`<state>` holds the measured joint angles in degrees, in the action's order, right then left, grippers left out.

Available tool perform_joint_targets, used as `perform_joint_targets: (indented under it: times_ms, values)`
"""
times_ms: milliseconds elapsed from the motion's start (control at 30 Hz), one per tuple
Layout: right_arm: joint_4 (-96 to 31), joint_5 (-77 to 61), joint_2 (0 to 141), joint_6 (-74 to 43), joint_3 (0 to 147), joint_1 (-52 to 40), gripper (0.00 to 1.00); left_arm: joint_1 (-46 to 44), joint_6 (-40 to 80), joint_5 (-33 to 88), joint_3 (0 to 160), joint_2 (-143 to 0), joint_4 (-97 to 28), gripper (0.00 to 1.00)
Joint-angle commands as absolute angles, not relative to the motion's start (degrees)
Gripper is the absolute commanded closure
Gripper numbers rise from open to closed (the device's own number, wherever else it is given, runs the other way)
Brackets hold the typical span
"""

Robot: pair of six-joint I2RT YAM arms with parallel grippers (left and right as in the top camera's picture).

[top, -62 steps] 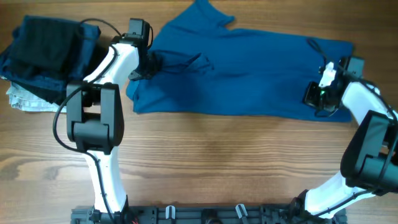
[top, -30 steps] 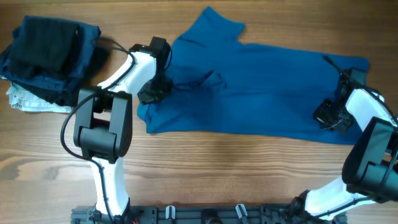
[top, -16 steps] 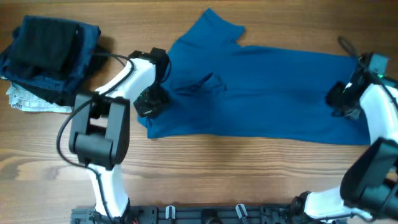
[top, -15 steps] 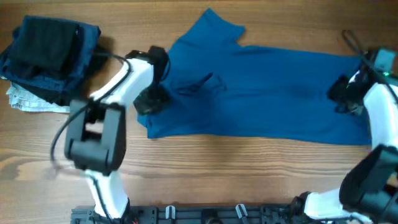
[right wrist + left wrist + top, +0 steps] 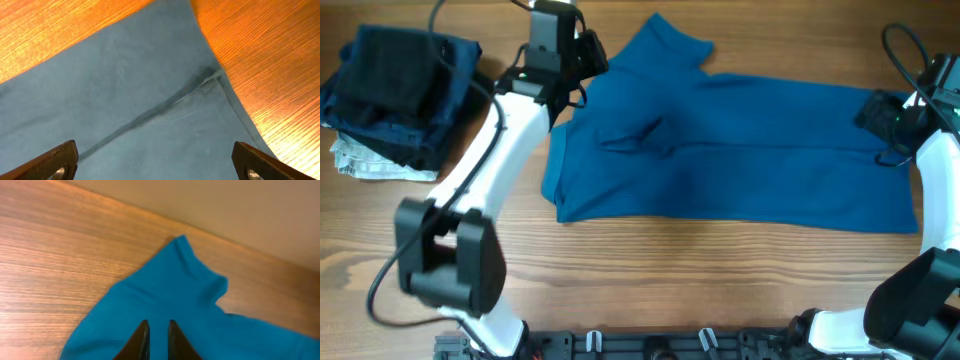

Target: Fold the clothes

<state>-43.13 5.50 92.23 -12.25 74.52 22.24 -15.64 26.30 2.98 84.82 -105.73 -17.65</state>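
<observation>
The clothes, one mid-blue T-shirt (image 5: 750, 150), lie spread flat across the back half of the table, with a sleeve pointing to the far edge. My left gripper (image 5: 586, 58) hangs above the shirt's far left part, near that sleeve. In the left wrist view the gripper (image 5: 158, 325) is open by a narrow gap, with nothing in it and the blue cloth (image 5: 170, 290) below. My right gripper (image 5: 872, 112) is over the shirt's far right corner. Its jaws (image 5: 154, 147) stand wide open above the cloth (image 5: 135, 85), and the hem corner (image 5: 210, 82) lies just ahead.
A pile of dark navy and black garments (image 5: 400, 90) sits at the back left, on a small whitish cloth (image 5: 358, 160). Bare wooden table (image 5: 670, 280) runs along the front. The arms' base rail (image 5: 650, 345) lines the front edge.
My left gripper let go of the shirt's left edge, rose and swung toward the far sleeve. My right gripper opened wide and moved back toward the right corner. The shirt lies still.
</observation>
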Motion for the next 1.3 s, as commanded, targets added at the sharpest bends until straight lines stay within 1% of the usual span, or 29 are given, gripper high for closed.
perform_joint_targets:
  times_ms: [0, 100, 233, 333, 500, 600, 700, 800, 867, 1067, 1267]
  values:
    - [-42.9, 7.1, 91.5, -12.0, 75.4, 22.4, 0.00, -15.6, 24.1, 4.5, 84.6, -112.4, -15.7, 0.88]
    - [-42.9, 7.1, 91.5, -12.0, 75.4, 22.4, 0.00, -15.3, 21.1, 4.4, 84.6, -117.7, -14.3, 0.89]
    - [-42.9, 7.1, 91.5, -12.0, 75.4, 22.4, 0.00, -13.3, 21.2, 4.5, 84.5, -122.1, -14.2, 0.89]
    - [-42.9, 7.1, 91.5, -12.0, 75.4, 22.4, 0.01, -13.0, 21.2, 6.2, 84.5, -123.8, -13.6, 0.91]
    - [-42.9, 7.1, 91.5, -12.0, 75.4, 22.4, 0.00, -13.0, 21.2, 8.6, 84.5, -127.2, -12.0, 0.92]
    - [-42.9, 7.1, 91.5, -12.0, 75.4, 22.4, 0.01, -13.0, 21.2, 8.5, 84.5, -128.2, -12.0, 0.92]
    - [-42.9, 7.1, 91.5, -12.0, 75.4, 22.4, 0.01, -12.9, 20.6, 5.0, 84.5, -129.2, -14.0, 0.93]
    - [-42.9, 7.1, 91.5, -12.0, 75.4, 22.4, 0.00, -11.8, 19.7, -2.5, 84.5, -129.4, -16.7, 0.94]
    - [-42.9, 7.1, 91.5, -12.0, 75.4, 22.4, 0.01, -9.9, 19.7, -2.9, 84.5, -129.4, -19.0, 0.96]
    - [-42.9, 7.1, 91.5, -12.0, 75.4, 22.4, 0.00, -5.1, 19.9, -2.4, 84.5, -129.4, -23.9, 0.96]
    - [-42.9, 7.1, 91.5, -12.0, 75.4, 22.4, 0.00, -4.8, 19.9, -0.9, 85.9, -122.3, -20.9, 0.96]
